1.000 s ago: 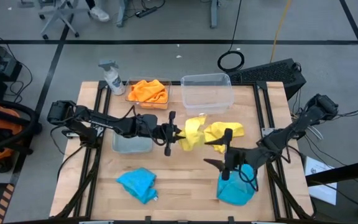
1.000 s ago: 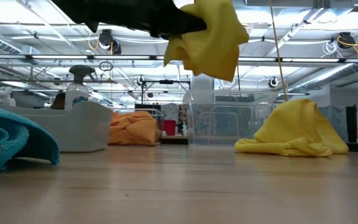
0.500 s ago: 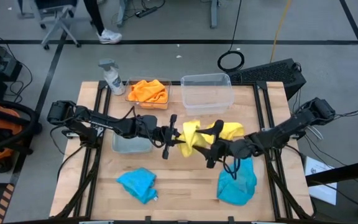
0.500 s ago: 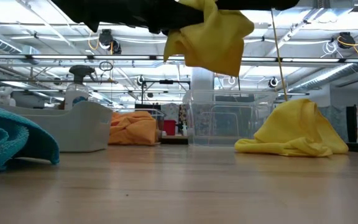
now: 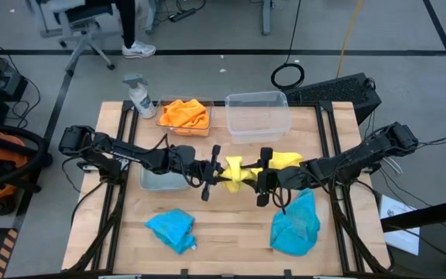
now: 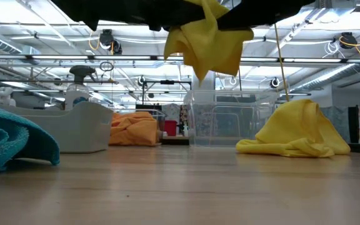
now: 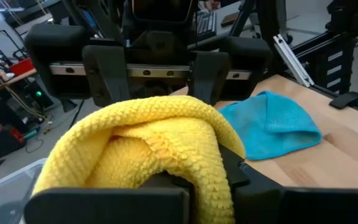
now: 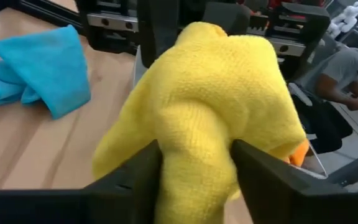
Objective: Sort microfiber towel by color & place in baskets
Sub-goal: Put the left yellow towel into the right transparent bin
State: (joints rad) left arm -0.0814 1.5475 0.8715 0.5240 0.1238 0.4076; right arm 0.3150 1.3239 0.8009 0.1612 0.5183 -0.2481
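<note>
Above the middle of the table, we are seeing both arms meeting on one raised yellow towel. The left gripper is clamping it from one side; the right gripper, part-way narrowed, is still closing around its opposite end. A second yellow towel is lying beside the clear basket.

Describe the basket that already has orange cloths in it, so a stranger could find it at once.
Start at the white spray bottle on the table's far left corner. The basket stands right beside it along the far edge. Its neighbour, the clear basket, holds nothing, while this one is heaped with orange cloth.
</note>
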